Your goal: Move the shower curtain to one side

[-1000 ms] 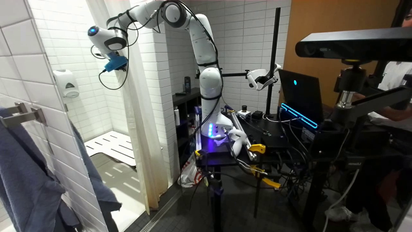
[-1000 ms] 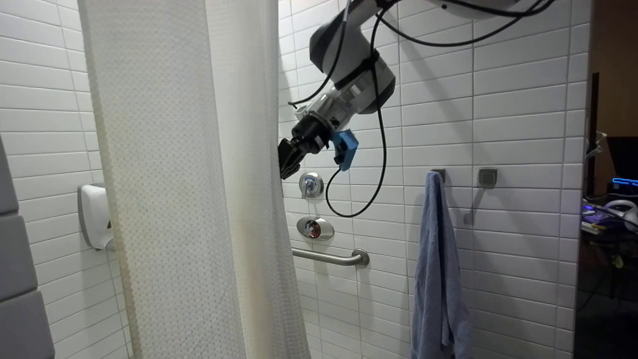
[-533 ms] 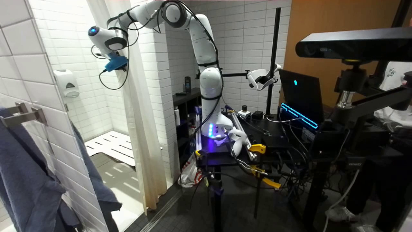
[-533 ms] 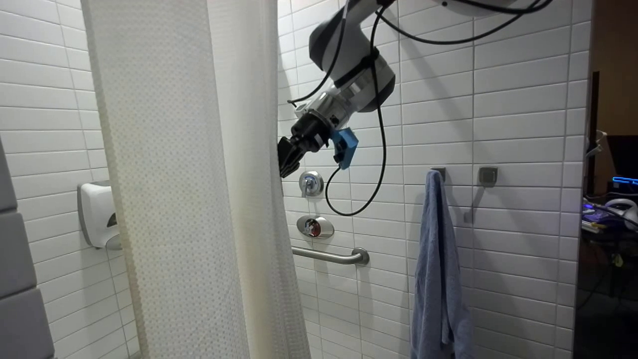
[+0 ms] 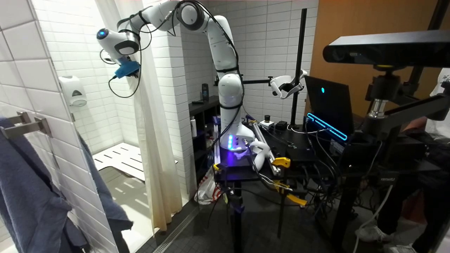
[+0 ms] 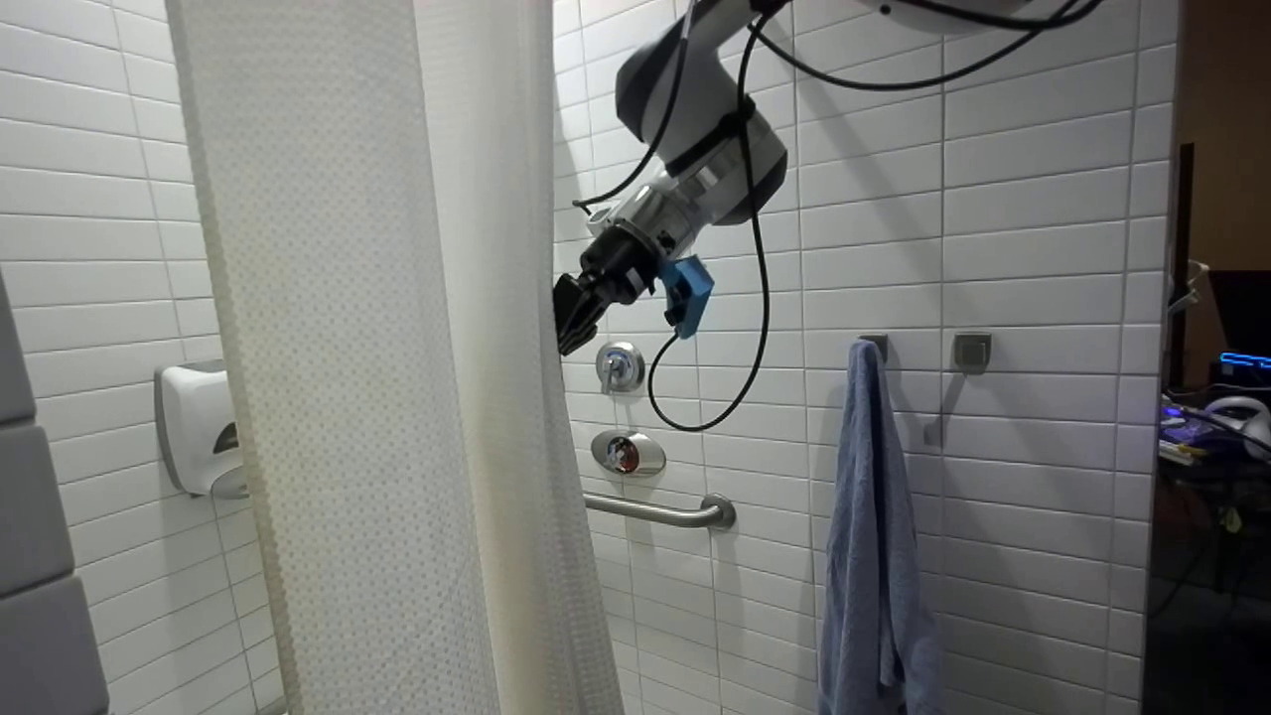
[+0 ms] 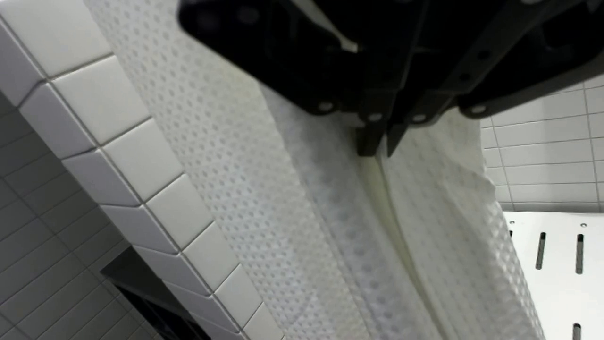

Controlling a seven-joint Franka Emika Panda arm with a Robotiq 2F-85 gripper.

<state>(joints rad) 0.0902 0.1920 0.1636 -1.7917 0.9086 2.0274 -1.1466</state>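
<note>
The shower curtain hangs in soft vertical folds, one side edge crossing in front of the soap dispenser in an exterior view. In an exterior view the hem comes down just beside the floor drain, and open shower floor spreads between fabric and tiled partition. The gripper is closed on a fold of the curtain, plain only in the wrist view. The grab bar and shower valve show only in an exterior view.
</note>
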